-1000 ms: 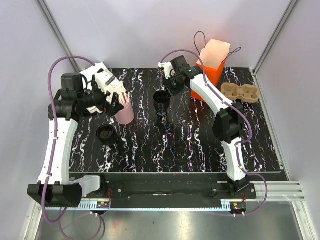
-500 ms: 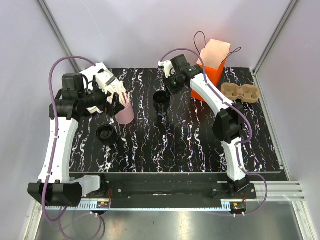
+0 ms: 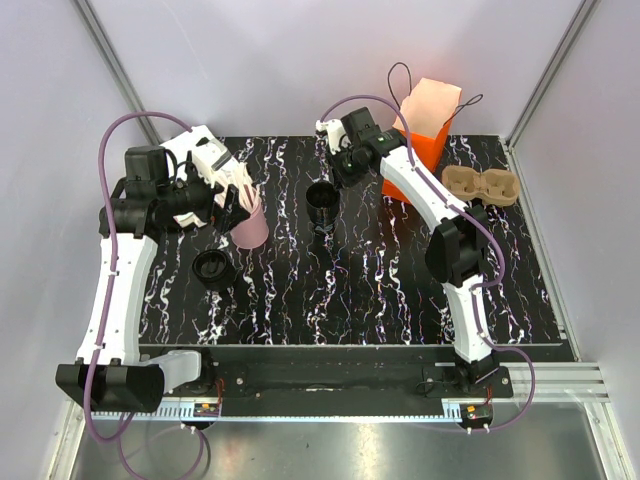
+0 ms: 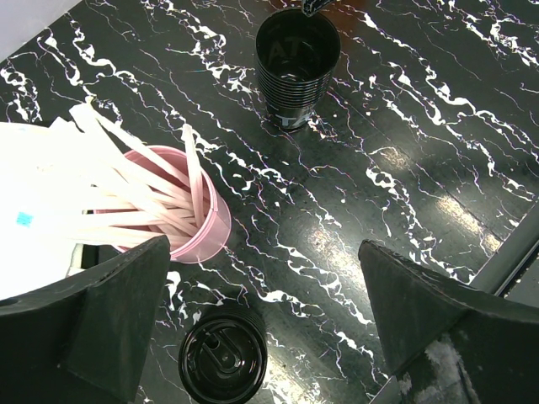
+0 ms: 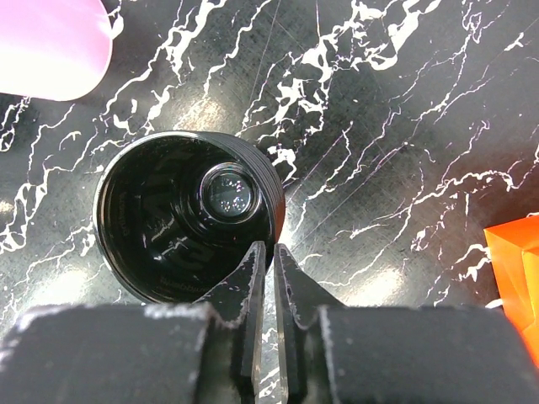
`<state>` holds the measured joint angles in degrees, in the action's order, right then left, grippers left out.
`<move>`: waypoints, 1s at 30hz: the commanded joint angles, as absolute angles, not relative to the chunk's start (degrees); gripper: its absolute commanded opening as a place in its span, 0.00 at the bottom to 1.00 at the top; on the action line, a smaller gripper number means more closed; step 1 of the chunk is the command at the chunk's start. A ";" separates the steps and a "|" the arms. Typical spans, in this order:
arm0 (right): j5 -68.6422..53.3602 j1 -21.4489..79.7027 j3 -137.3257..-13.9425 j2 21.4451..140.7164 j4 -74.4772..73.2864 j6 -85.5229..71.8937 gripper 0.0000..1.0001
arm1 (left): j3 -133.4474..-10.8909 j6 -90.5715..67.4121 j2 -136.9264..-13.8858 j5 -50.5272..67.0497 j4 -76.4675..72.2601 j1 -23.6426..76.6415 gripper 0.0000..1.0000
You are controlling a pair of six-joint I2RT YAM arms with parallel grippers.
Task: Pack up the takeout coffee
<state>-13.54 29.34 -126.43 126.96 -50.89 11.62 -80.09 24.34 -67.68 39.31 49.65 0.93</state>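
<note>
two black cups out: the lidded coffee [image 3: 213,268] stands untouched at the left of the table [image 3: 380,280], well apart from the orange bag [image 3: 425,135]. right pincer [image 5: 267,248] sits pinched nearly shut on the rim of the lidless cup [image 5: 152,236]; left pincer [image 4: 263,248] gapes wide, empty. packing looks unstarted; next, grip the coffee upright.

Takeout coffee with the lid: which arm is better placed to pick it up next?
Probably left. The lidded cup stands near the open left gripper, in its wrist view; the right gripper is at the lidless cup, farther away.
</note>
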 commanded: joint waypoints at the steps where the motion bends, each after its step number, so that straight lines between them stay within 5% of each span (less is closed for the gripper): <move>1: -12.57 30.32 -129.55 127.00 -51.33 11.78 0.13 | -80.16 23.91 -67.76 41.40 47.11 1.14 0.99; 9: -12.04 30.76 -130.43 128.14 -51.77 11.95 0.15 | -79.89 23.82 -67.85 41.40 47.02 1.14 0.99; 18: -10.37 30.94 -131.75 129.11 -51.94 12.04 0.00 | -79.63 23.55 -67.85 40.96 46.76 1.14 0.99; 30: -9.32 31.11 -135.35 131.75 -52.56 9.06 0.00 | -79.54 22.85 -67.85 40.52 46.14 1.14 0.99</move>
